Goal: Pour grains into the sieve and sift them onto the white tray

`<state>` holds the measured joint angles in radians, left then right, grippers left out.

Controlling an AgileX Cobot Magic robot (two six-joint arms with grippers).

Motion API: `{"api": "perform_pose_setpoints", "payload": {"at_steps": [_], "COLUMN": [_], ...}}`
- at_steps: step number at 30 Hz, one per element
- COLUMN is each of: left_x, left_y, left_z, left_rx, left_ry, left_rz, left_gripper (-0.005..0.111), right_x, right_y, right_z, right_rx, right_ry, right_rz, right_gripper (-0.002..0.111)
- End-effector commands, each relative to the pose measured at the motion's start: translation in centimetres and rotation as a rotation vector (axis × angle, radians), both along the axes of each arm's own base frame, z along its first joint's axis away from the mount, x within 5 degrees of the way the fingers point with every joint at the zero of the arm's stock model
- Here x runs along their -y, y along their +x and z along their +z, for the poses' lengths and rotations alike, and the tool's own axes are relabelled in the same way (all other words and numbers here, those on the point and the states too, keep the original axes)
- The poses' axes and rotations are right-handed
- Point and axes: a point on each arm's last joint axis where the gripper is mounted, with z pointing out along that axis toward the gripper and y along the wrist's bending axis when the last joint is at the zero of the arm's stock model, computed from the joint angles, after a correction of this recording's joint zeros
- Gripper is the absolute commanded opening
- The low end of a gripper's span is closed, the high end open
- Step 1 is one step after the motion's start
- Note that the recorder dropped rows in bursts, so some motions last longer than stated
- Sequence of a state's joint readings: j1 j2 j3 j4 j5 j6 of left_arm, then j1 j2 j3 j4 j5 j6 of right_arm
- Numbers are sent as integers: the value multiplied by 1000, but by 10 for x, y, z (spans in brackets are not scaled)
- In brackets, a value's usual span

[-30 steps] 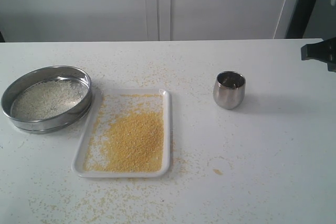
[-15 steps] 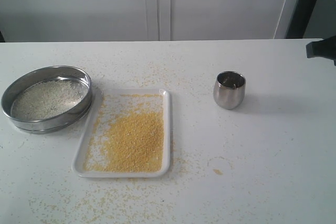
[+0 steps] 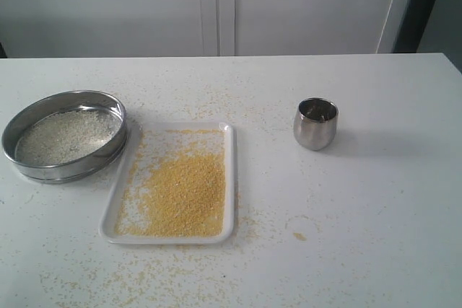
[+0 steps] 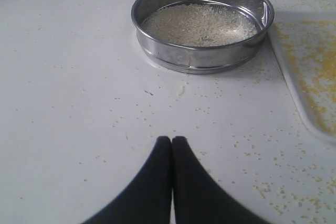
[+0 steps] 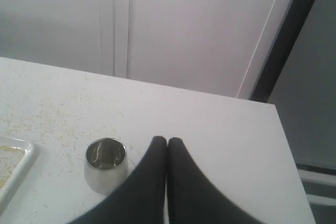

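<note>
The sieve [image 3: 63,135] stands on the table at the left with pale whitish grains [image 3: 66,136] lying on its mesh. Beside it to the right lies the white tray [image 3: 228,178], covered with golden-yellow grains [image 3: 184,196]. The left wrist view shows the sieve [image 4: 202,59], the pale grains [image 4: 202,23] and a corner of the tray [image 4: 294,95]. My left gripper [image 4: 171,139] is shut and empty, a short way back from the sieve. My right gripper [image 5: 167,140] is shut and empty, high above the table. Neither gripper shows in the exterior view.
The steel cup [image 3: 315,123] stands upright to the right of the tray and looks empty. Loose yellow grains [image 3: 166,272] are scattered over the white table [image 3: 375,214] around the tray. A pale wall and a dark post stand behind the table.
The right arm, seen as a dark shape at the exterior view's right edge, has drawn back out of that view. Sieve, tray and cup have not moved.
</note>
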<state>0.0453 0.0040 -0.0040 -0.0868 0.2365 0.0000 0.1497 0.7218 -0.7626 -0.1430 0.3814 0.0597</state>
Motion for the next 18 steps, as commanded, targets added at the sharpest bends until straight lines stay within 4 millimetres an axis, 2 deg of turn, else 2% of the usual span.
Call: {"api": "perform_pose_setpoints", "payload": {"at_steps": [1,4,7,12,18], "left_x": [0,0,0,0,0], "left_y": [0,0,0,0,0], "left_z": [-1,-1,-1,-1,-1], "left_rx": [4,4,4,4,4], "left_ry": [-1,-1,-1,-1,-1], "left_rz": [3,3,3,3,3], "left_gripper": [0,0,0,0,0], "right_x": [4,7,8,10,6], "right_y": [-34,-51,-60,-62,-60], "right_z": [-5,-14,-24,-44,-54], "right_rx": [99,133,118,4,-3], "right_ry": [2,-8,-1,1,69], "right_rz": [12,13,10,-3,16], "right_gripper": [0,0,0,0,0]}}
